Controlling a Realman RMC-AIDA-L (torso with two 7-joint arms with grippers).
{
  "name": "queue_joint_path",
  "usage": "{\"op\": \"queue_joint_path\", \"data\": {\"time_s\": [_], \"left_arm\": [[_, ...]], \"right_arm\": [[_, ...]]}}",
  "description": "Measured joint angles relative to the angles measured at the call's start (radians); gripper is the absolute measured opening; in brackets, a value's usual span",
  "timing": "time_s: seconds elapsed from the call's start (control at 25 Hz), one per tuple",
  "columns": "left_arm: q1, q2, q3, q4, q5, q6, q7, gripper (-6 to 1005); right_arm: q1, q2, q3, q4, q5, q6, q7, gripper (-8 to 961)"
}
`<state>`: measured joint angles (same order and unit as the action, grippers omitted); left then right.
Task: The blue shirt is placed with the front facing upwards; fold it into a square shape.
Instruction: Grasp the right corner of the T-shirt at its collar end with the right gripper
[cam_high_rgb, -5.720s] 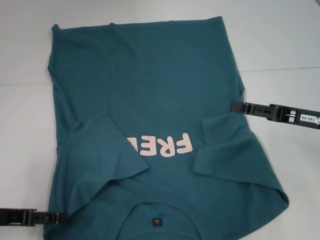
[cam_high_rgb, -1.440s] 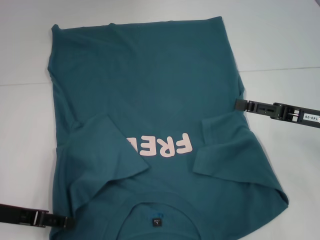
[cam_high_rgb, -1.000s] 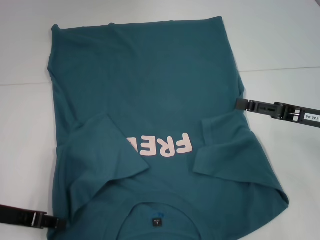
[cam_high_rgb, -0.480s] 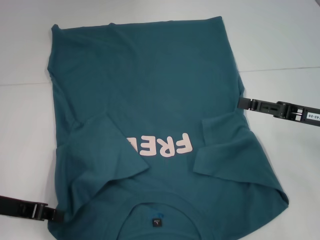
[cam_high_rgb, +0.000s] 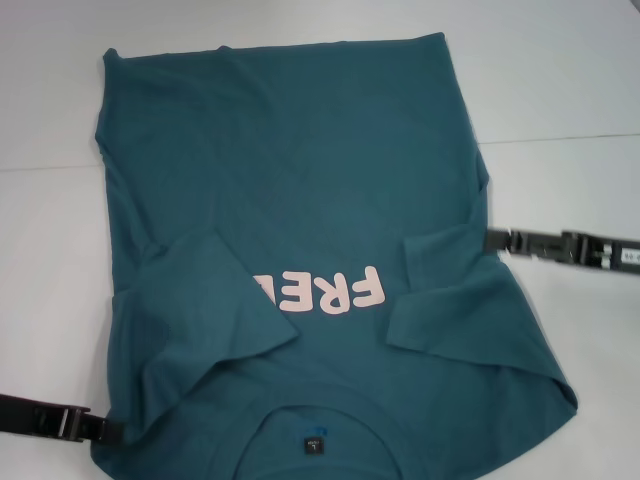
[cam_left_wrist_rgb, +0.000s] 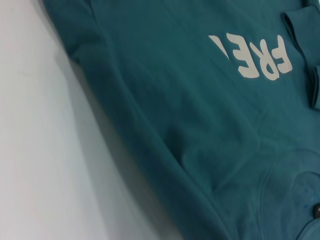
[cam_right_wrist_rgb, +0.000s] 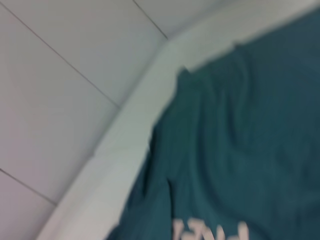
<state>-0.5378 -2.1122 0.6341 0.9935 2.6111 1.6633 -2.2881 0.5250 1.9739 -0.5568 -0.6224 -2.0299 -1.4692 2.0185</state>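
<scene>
Jaws of both grippers cannot be judged as apart or together: each shows only as a thin dark bar seen from above, its tip at or above the cloth edge. The left gripper (cam_high_rgb: 105, 432) lies low on the surface (cam_high_rgb: 560, 90), its tip touching or just beside the shirt (cam_high_rgb: 290, 180) at the near left corner, beside the shoulder. The right gripper (cam_high_rgb: 495, 240) reaches in from the right side and hovers well above the shirt's right edge about midway along its length, just above the folded right sleeve (cam_high_rgb: 455, 300).

The shirt lies spread on the white surface with its front up and its collar nearest the robot; the hem is at the far side. Both sleeves are folded inward over the chest: the left sleeve (cam_high_rgb: 205, 300) covers the end of the pale pink lettering (cam_high_rgb: 325, 290), so only "FRE" shows, upside down from the head view. A small black tag (cam_high_rgb: 314, 444) sits inside the neck opening at the near edge. The near right corner of the cloth bulges out past the side line.

The left wrist view shows the shirt's side edge (cam_left_wrist_rgb: 150, 150) running diagonally over the surface, with the lettering (cam_left_wrist_rgb: 260, 57) beyond. The right wrist view shows the shirt (cam_right_wrist_rgb: 240, 150) against the white surface (cam_right_wrist_rgb: 75, 75).
</scene>
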Motion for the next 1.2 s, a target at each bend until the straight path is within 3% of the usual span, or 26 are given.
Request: {"op": "queue_joint_path", "data": {"time_s": [0.32,0.56,0.76,1.04,1.2], "left_arm": [[0.013,0.0,-0.001,-0.001,-0.002,0.001,0.006,27],[0.02,-0.001,-0.001,0.0,-0.002,0.001,0.007,27],[0.021,-0.002,-0.001,0.0,-0.002,0.003,0.007,28],[0.018,-0.001,-0.001,0.002,-0.001,0.015,0.007,28],[0.018,-0.001,-0.001,0.007,-0.001,0.017,0.007,28]], "right_arm": [[-0.036,-0.042,0.002,-0.001,-0.128,-0.059,0.144,938],[-0.068,-0.057,0.009,0.008,-0.186,-0.054,0.17,901],[-0.082,-0.052,0.011,0.004,-0.187,-0.011,0.162,885],[-0.055,-0.021,0.002,0.005,-0.188,0.092,0.136,880],[-0.045,-0.015,0.002,0.011,-0.189,0.122,0.127,881]]}}
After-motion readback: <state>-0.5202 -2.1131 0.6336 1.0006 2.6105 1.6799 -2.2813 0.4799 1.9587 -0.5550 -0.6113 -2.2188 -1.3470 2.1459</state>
